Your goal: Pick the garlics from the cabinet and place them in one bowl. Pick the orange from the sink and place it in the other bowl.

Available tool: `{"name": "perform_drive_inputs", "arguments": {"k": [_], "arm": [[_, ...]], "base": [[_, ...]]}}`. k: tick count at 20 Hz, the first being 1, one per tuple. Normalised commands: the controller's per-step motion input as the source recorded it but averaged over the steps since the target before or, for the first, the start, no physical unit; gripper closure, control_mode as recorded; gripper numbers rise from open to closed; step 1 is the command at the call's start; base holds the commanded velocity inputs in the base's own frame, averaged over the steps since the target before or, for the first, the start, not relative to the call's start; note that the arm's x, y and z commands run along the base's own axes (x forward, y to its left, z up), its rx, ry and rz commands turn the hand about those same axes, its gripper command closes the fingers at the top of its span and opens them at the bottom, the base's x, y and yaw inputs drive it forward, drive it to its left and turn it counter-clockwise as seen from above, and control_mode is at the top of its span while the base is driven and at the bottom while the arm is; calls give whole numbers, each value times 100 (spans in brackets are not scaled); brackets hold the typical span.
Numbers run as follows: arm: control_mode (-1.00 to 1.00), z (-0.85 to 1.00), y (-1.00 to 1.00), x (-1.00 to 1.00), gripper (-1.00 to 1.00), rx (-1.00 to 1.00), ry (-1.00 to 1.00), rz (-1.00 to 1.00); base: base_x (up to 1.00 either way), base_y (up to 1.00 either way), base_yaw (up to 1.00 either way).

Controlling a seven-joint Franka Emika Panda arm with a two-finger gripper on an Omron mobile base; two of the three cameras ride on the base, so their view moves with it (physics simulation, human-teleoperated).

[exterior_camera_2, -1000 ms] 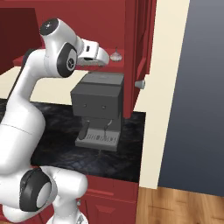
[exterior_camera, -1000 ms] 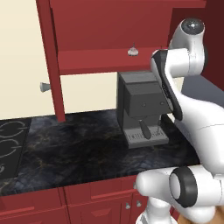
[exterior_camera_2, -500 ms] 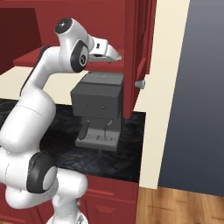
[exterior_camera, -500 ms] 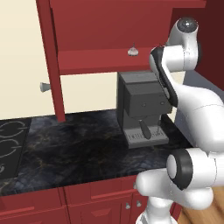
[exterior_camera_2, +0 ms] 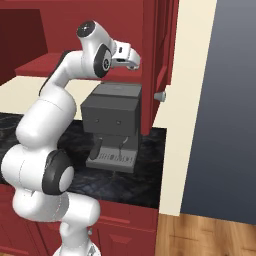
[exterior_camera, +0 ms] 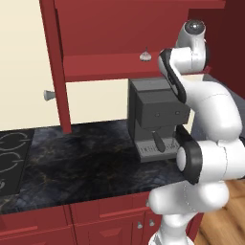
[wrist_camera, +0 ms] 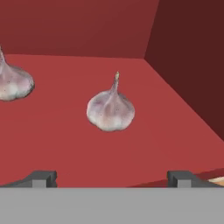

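Observation:
Two garlics lie on the red shelf (wrist_camera: 65,144) of the cabinet. One garlic (wrist_camera: 110,109) sits upright straight ahead of my gripper (wrist_camera: 113,179), a short way beyond the fingertips. The other garlic (wrist_camera: 13,83) is at the left edge of the hand view. My gripper is open with nothing between its fingers (wrist_camera: 43,178). In the right base view the gripper (exterior_camera_2: 133,60) is raised to shelf height at the cabinet's opening. A garlic (exterior_camera: 145,56) shows on the cabinet shelf (exterior_camera: 95,67) in the left base view. The orange, the sink and the bowls are out of view.
A dark grey coffee machine (exterior_camera: 155,117) (exterior_camera_2: 112,125) stands on the black counter (exterior_camera: 86,162) directly under the shelf. The open cabinet doors carry round silver knobs (exterior_camera: 46,95) (exterior_camera_2: 160,96). A stove top (exterior_camera: 9,158) lies at the left. The cabinet's dark side wall (wrist_camera: 188,65) is close on the right.
The arm has risen and stretched forward, carrying the open gripper closer to the cabinet shelf. The garlics and the coffee machine have not moved.

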Motion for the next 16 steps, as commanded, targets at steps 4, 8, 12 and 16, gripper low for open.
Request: {"name": "perform_drive_inputs", "arguments": {"k": [4,8,12,16], "arm": [[-100,-14,-3,51,-100,1,0,0],[-100,-4,-11,36,-100,0,0,0],[-100,-9,-11,34,-100,0,0,0],[-100,-18,-6,36,-100,0,0,0]], "base": [[0,0,0],[0,0,0],[0,0,0],[0,0,0]]}}
